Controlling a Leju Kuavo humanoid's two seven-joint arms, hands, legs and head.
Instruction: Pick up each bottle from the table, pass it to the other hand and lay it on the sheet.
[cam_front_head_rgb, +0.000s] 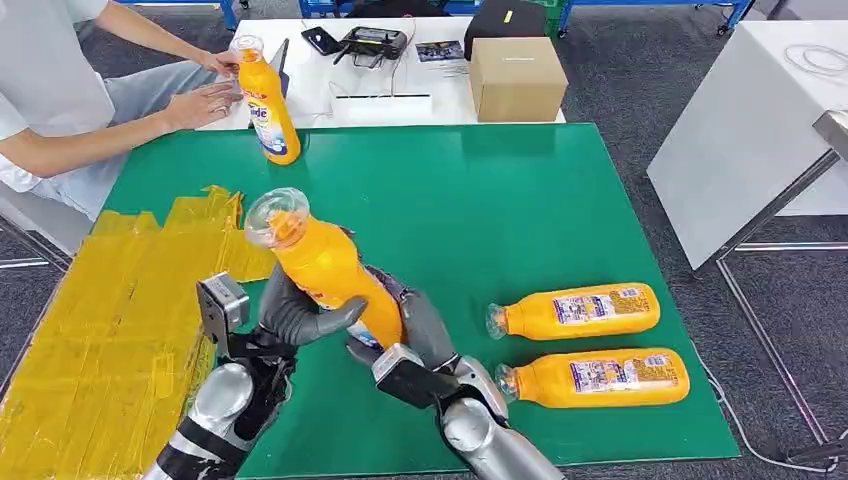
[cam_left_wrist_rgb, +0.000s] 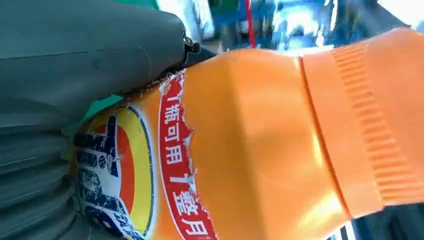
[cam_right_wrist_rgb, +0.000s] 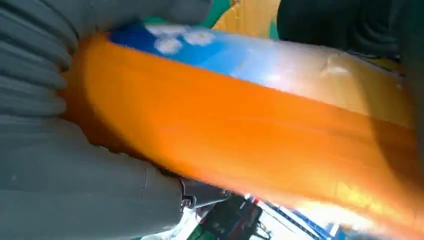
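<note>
Both the left hand (cam_front_head_rgb: 300, 318) and right hand (cam_front_head_rgb: 420, 325) grasp one orange bottle (cam_front_head_rgb: 325, 268), tilted above the green bench (cam_front_head_rgb: 480, 190), just beside the yellow sheet (cam_front_head_rgb: 110, 330). Two more bottles (cam_front_head_rgb: 580, 311) lie near the right hand.

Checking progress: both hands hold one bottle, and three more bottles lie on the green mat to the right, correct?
Not quite. The head view shows two bottles lying there, not three. Both the left hand and right hand do hold the raised bottle.
</note>
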